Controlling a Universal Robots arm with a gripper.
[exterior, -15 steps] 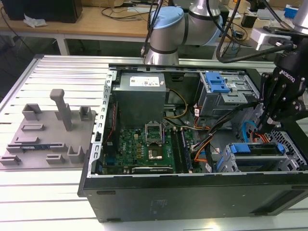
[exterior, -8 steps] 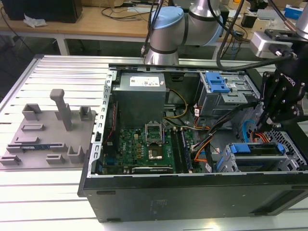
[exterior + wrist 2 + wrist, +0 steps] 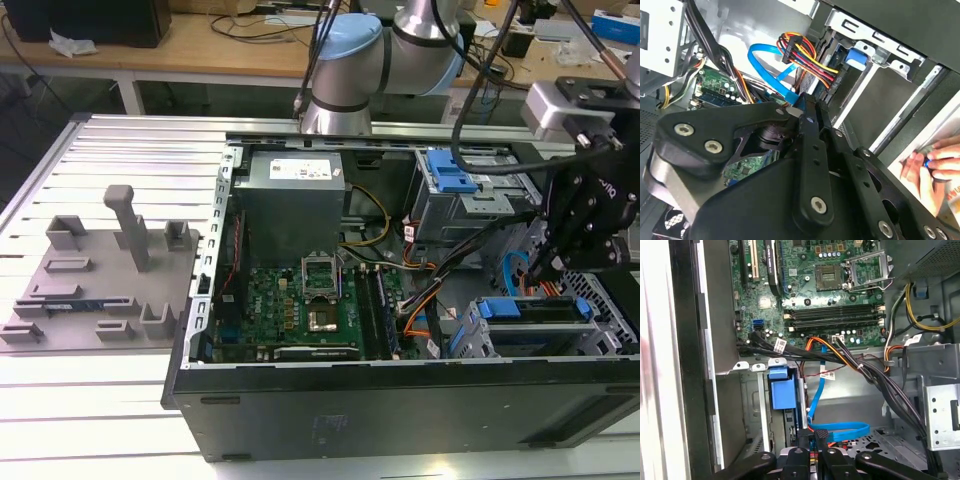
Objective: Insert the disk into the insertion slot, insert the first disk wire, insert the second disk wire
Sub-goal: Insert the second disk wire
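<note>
While the black two-fingered gripper is hanging low inside the open black computer case, its fingers are pinching a small blue wire connector on the flat blue cable — with the blue-framed disk sitting in the grey perforated insertion slot just beside it.

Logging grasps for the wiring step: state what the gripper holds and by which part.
The gripper appears shut on the blue flat cable, pinching it at its blue end connector.

No print on the power supply label is readable.
</note>
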